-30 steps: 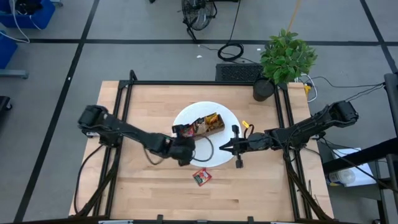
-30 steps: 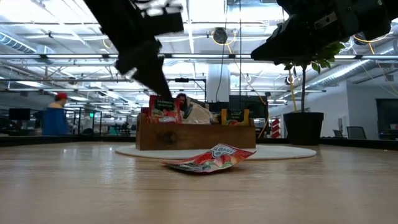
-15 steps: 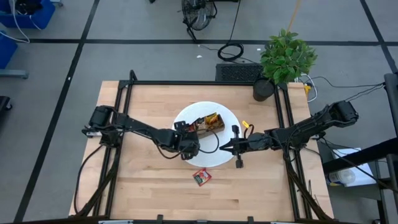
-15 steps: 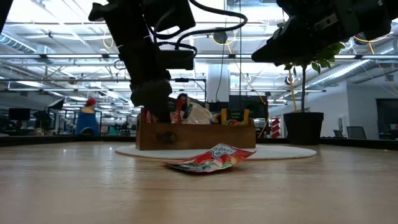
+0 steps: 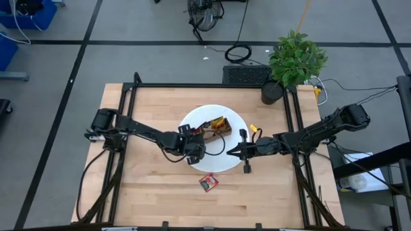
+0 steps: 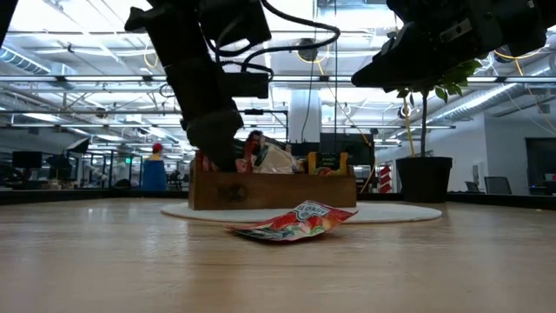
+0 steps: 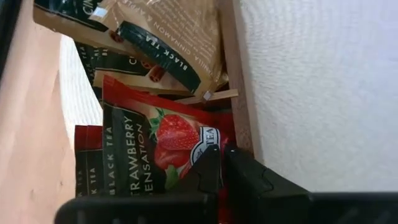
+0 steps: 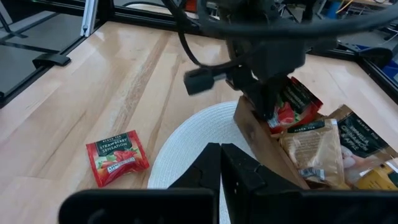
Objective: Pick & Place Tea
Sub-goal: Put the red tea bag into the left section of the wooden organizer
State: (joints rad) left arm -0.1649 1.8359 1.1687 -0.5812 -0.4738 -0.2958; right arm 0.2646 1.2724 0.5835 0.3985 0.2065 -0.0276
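**Reaching into the tray with your left gripper**

Your left gripper (image 5: 192, 149) sits at the left end of the wooden tray (image 6: 274, 189), fingers nearly together over a red strawberry sachet (image 7: 158, 152) standing there; whether it is pinched you cannot tell. More tan sachets (image 7: 168, 37) stand beside it in the tray, which rests on the white round mat (image 5: 241, 151) mid-table. One red sachet (image 5: 207, 182) lies flat on the table, toward its front edge. Your right gripper (image 5: 232, 151) hangs closed and empty over the mat's right edge.

red sachet (image 5: 207, 182) flat on table | other sachets (image 8: 311, 140) upright in tray
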